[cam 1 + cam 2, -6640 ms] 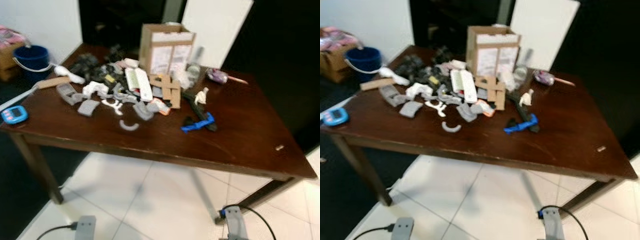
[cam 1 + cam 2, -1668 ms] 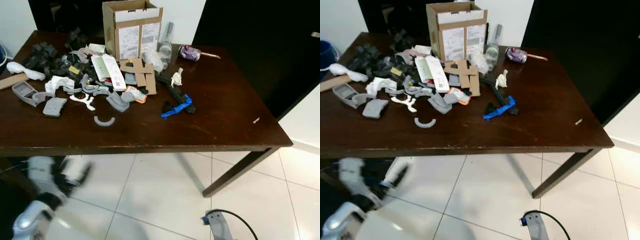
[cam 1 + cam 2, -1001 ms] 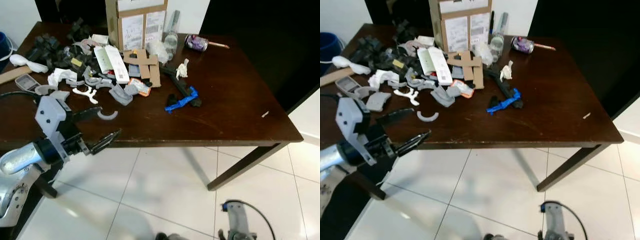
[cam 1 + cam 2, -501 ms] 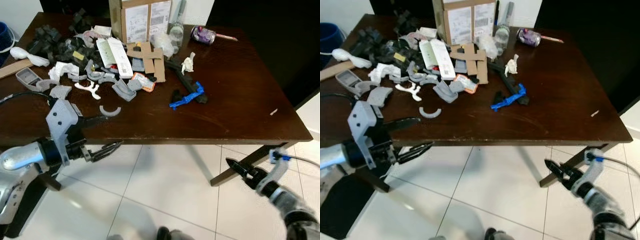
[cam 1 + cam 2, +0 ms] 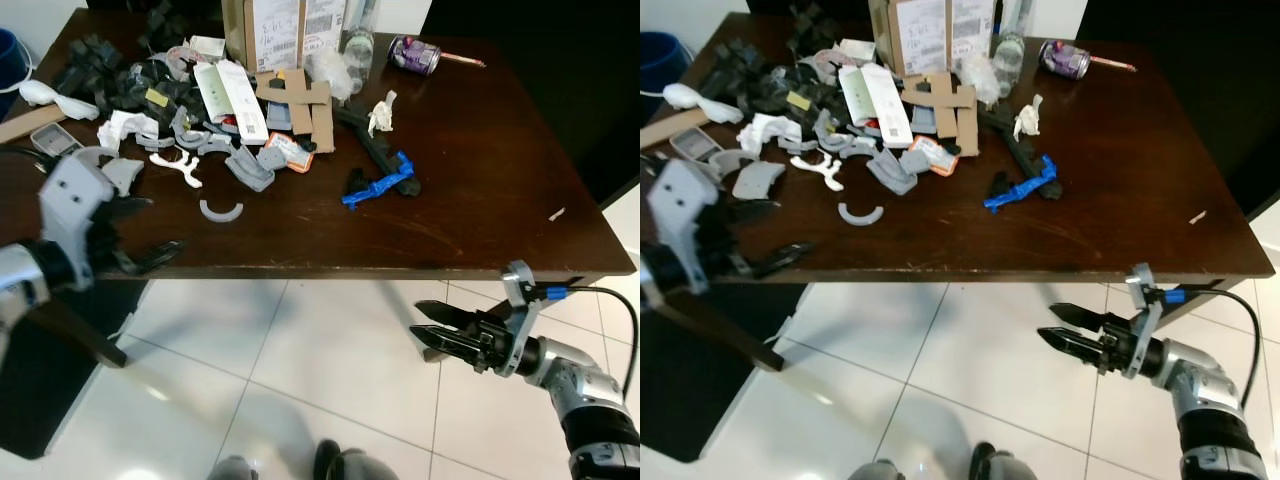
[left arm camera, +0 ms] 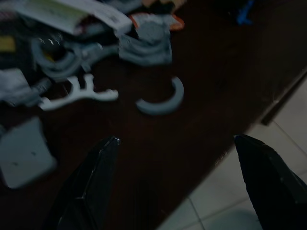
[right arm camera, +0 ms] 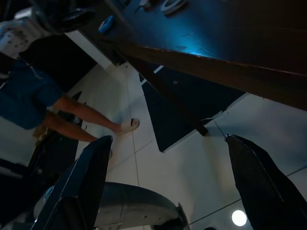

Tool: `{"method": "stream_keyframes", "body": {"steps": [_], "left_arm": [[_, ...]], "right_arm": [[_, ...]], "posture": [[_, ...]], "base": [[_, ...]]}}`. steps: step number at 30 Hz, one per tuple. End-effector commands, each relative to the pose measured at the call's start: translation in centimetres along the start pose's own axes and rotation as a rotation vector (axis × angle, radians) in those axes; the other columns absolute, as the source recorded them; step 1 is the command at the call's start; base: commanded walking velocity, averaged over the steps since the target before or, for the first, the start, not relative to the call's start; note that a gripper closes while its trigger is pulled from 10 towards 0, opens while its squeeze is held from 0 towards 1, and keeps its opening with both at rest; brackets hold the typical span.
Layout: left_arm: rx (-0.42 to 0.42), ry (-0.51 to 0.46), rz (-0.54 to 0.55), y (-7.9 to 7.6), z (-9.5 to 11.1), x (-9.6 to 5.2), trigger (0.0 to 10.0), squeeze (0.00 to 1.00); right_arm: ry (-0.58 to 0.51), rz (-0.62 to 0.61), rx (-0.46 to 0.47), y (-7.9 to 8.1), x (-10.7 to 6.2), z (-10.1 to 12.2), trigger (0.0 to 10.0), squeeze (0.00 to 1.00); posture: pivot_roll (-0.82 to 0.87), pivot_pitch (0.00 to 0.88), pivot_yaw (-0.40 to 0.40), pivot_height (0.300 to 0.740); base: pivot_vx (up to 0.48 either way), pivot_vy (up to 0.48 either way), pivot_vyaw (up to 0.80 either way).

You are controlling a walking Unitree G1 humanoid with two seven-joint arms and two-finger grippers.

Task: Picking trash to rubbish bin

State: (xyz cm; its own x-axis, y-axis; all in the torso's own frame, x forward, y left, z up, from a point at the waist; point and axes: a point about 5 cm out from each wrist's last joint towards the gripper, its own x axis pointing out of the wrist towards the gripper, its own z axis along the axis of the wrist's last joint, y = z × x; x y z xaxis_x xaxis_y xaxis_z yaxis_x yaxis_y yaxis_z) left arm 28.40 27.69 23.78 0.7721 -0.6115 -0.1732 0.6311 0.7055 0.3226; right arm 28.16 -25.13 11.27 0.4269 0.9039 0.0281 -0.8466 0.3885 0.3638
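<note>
Changes recorded, all placed relative to the table [image 5: 480, 215]:

- Left gripper [image 5: 150, 240]: earlier hanging low over the floor tiles in front of the table's near edge; now raised to that edge at its left end, fingers spread, just short of the grey curved piece [image 5: 221, 210].
- Right gripper [image 5: 430, 326]: previously a stub at the picture's lower margin; now lifted in front of the table's near right corner (fingers parted, pointing left).

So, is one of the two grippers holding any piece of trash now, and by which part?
Nothing is held. The left gripper is open above the table edge; the right gripper is open and empty in front of the table, over the floor.
</note>
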Motion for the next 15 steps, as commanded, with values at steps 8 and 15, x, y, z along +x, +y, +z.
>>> {"method": "stream_keyframes", "body": {"steps": [8,15], "left_arm": [[0.012,0.014,-0.314,0.1,1.7,-0.4,10.0,0.00],[0.159,0.128,-0.235,3.2,1.8,0.6,10.0,0.00]], "right_arm": [[0.058,0.081,-0.034,1.6,0.1,1.2,10.0,0.00],[0.089,0.111,-0.036,2.6,0.7,0.9,10.0,0.00]], "posture": [[0.22,0.320,-0.122,0.740],[0.19,0.322,-0.130,0.740]], "base": [[0.000,0.000,0.00],[0.000,0.000,0.00]]}}
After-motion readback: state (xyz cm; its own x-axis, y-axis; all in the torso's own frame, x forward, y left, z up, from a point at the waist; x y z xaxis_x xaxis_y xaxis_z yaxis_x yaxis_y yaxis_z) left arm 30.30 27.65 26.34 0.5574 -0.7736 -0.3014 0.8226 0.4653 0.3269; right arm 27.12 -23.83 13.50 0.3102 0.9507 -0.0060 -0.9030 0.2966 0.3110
